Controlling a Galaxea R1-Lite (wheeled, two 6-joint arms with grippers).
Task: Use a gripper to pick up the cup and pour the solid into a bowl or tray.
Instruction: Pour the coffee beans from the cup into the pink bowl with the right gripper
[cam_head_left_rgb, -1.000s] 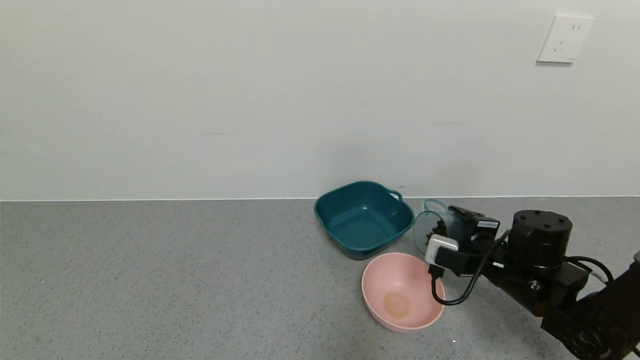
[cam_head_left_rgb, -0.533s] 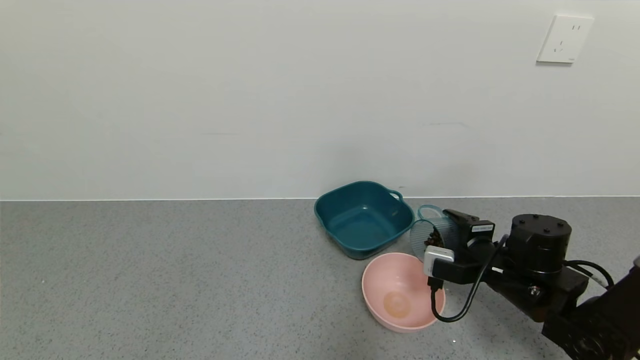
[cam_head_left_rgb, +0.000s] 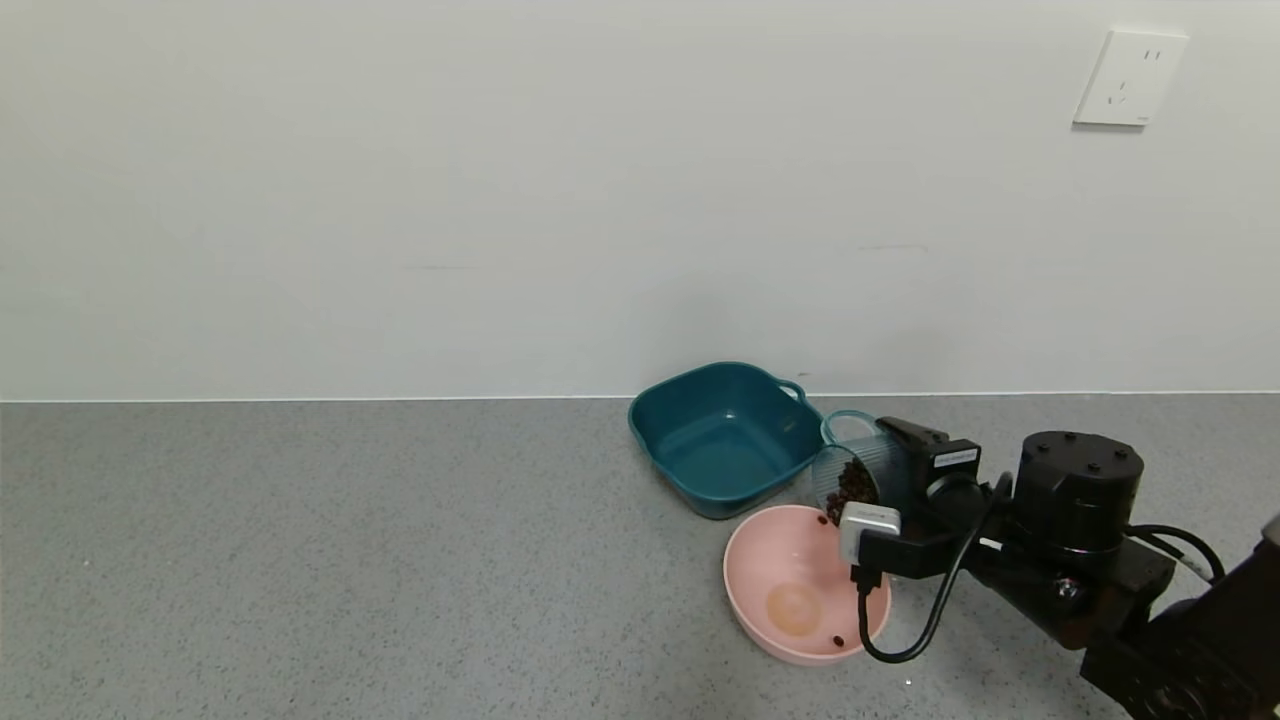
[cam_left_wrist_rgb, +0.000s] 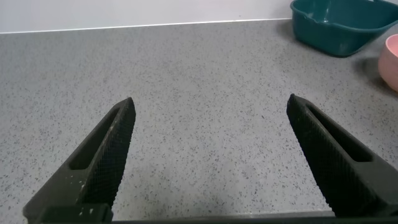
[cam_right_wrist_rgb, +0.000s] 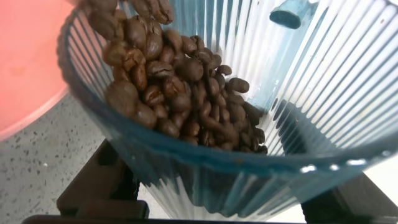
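Observation:
My right gripper (cam_head_left_rgb: 880, 470) is shut on the translucent blue-grey ribbed cup (cam_head_left_rgb: 855, 470) and holds it tipped on its side, mouth toward the light-pink bowl (cam_head_left_rgb: 780, 560). Dark reddish-brown beans (cam_head_left_rgb: 853, 487) pile at the cup's mouth, and a few lie in the bowl. In the right wrist view the cup (cam_right_wrist_rgb: 298, 112) fills the frame with the beans (cam_right_wrist_rgb: 180, 87) sliding toward its rim, and the pink bowl (cam_right_wrist_rgb: 28, 56) lies beyond. My left gripper (cam_left_wrist_rgb: 211, 124) is open and empty above bare counter.
A squarish teal tub with a handle (cam_head_left_rgb: 727, 437) stands just behind the pink bowl, close to the cup; it also shows in the left wrist view (cam_left_wrist_rgb: 339, 25). The wall runs along the counter's back edge. A wall socket (cam_head_left_rgb: 1130, 78) is at the upper right.
My right gripper has moved left and tipped the cup further over the pink bowl. The beans have slid to the mouth and a few have fallen into the bowl.

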